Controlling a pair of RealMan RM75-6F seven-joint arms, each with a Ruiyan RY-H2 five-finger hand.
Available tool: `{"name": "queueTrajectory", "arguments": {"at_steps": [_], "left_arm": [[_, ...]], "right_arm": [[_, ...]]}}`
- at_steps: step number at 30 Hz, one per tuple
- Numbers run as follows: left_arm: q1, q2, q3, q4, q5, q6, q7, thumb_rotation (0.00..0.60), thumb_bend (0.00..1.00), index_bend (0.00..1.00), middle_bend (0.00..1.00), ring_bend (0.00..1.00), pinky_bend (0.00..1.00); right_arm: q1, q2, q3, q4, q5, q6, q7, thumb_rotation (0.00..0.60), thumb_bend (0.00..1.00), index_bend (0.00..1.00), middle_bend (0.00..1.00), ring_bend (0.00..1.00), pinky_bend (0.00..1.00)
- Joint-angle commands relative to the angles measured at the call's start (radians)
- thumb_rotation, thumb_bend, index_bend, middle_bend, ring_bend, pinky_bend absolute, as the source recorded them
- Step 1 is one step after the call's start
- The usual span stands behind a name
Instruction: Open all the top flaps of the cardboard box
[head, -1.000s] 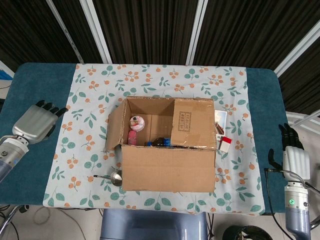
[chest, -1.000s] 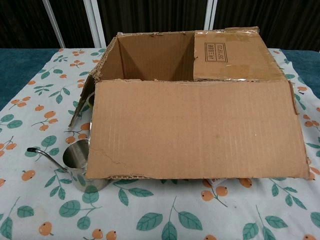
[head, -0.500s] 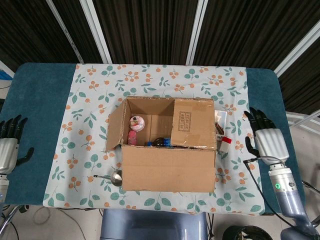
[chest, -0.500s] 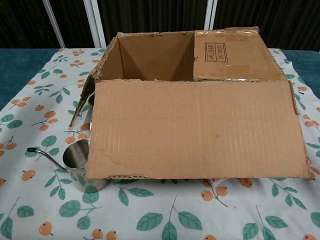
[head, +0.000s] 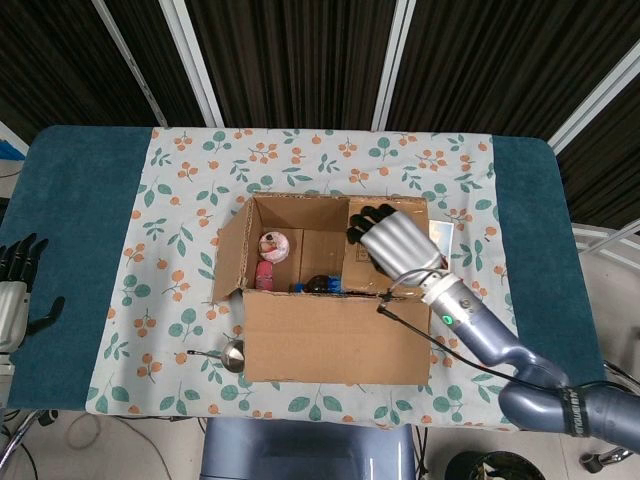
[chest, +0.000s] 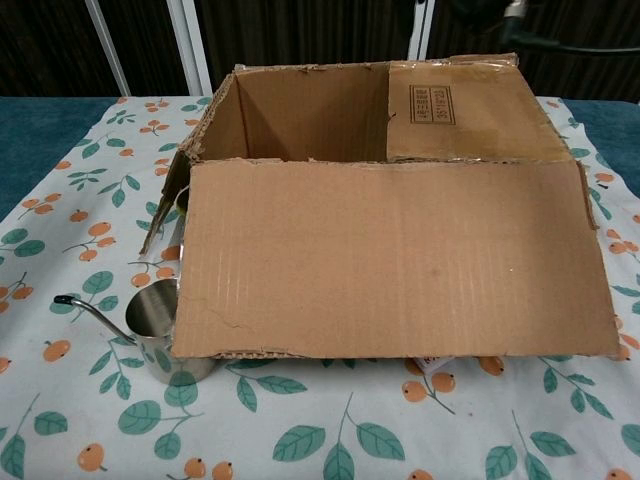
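Note:
The cardboard box stands mid-table on the floral cloth. Its front flap hangs out toward me and its left flap stands outward. The right flap lies folded over the box top, and in the chest view this right flap shows a printed label. My right hand hovers over that flap with fingers curled and its dark fingertips near the flap's inner edge; whether it touches is unclear. My left hand is over the table's left end, fingers apart, holding nothing.
A steel cup with a long handle stands against the box's front left corner. A pink-and-white item and a dark bottle lie inside the box. A white packet lies on the cloth right of the box.
My right hand has swung from the table's right side up and left over the box's right flap. The left hand moved further left a second ago and now stays there. The flaps have not moved.

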Motion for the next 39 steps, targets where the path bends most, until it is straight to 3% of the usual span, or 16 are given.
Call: {"name": "queueTrajectory", "arguments": {"at_steps": [1,8,17,28,39], "left_arm": [[0.007,-0.003,-0.011,0.006,0.003,-0.014,-0.012,0.600,0.32,0.00,0.00,0.00,0.01],[0.019,-0.002,-0.035,0.008,0.001,-0.039,-0.028,0.600,0.32,0.00,0.00,0.00,0.01],[0.031,-0.001,-0.059,0.011,0.007,-0.069,-0.044,0.600,0.32,0.00,0.00,0.00,0.01],[0.043,0.000,-0.079,-0.001,0.017,-0.090,-0.039,0.600,0.33,0.00,0.00,0.00,0.01],[0.052,0.000,-0.091,-0.010,0.034,-0.109,-0.035,0.600,0.34,0.00,0.00,0.00,0.01]], "right_arm": [[0.123,-0.113,0.011,0.094,0.048,-0.092,-0.040,0.600,1.00,0.47,0.35,0.29,0.36],[0.248,-0.238,-0.017,0.234,0.092,-0.178,-0.051,0.600,1.00,0.53,0.38,0.30,0.36],[0.318,-0.282,-0.074,0.332,0.080,-0.237,-0.043,0.600,1.00,0.60,0.45,0.34,0.36],[0.385,-0.210,-0.167,0.403,-0.042,-0.333,-0.078,0.600,1.00,0.71,0.57,0.37,0.36],[0.434,-0.068,-0.224,0.338,-0.173,-0.380,-0.108,0.600,1.00,0.76,0.62,0.40,0.36]]}}
